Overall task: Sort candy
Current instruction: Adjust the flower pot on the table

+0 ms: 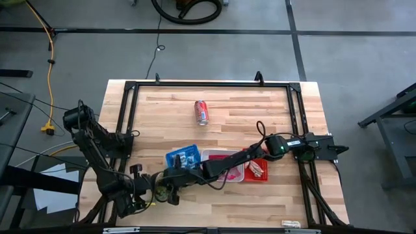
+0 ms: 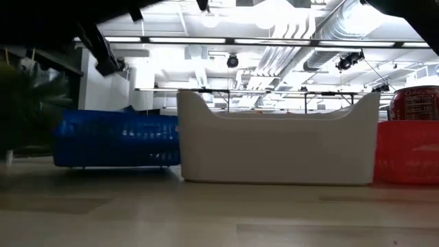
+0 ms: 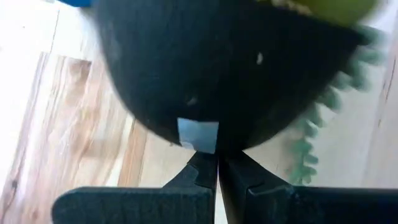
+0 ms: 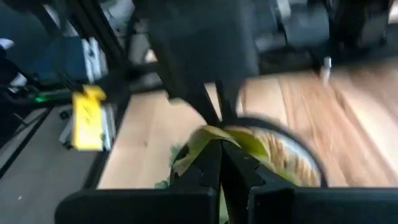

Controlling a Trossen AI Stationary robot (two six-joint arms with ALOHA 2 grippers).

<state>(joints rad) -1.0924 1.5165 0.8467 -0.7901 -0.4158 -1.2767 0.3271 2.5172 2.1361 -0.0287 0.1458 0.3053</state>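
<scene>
Three shallow trays sit in a row on the pale wooden slat table [image 1: 227, 123]: a blue tray [image 1: 182, 157] with a ribbed wall, a smooth white tray [image 1: 224, 164] with a scooped rim, and a red tray [image 1: 257, 169]. Flat wrapped candy [image 1: 258, 168] lies in the trays, pink in the white one, pale in the red one. Beyond the white tray, well apart, a red soda can [image 1: 201, 112] stands upright. The left gripper [image 3: 217, 171], dark fingers pressed together and empty, is against a round black pot [image 3: 230, 68] of a small green plant [image 1: 160, 192], just beside the blue tray. The right gripper [image 4: 221, 155], also closed and empty, reaches past the blue tray to the same plant.
</scene>
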